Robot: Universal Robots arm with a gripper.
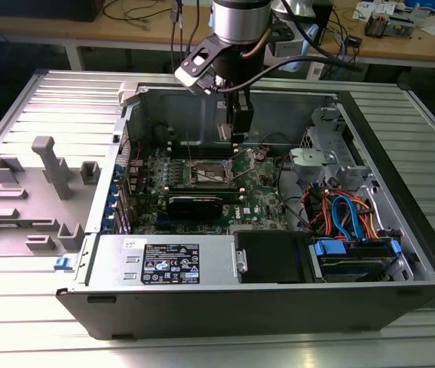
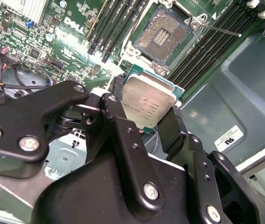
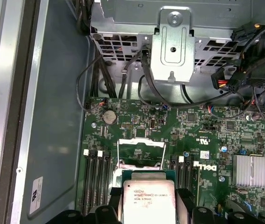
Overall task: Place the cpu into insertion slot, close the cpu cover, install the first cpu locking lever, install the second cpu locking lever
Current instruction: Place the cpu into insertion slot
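Black gripper [image 2: 144,114] clamps the small square silver-topped cpu [image 2: 148,98]; both hang above the green motherboard [image 2: 43,51]. Nearby, the square black-rimmed insertion slot [image 2: 162,36] lies uncovered.

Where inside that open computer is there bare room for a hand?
The bare grey case panel bordering the motherboard looks free. Crowded: cables by the drive cage, and near the insertion slot, where the gripper holds the cpu.
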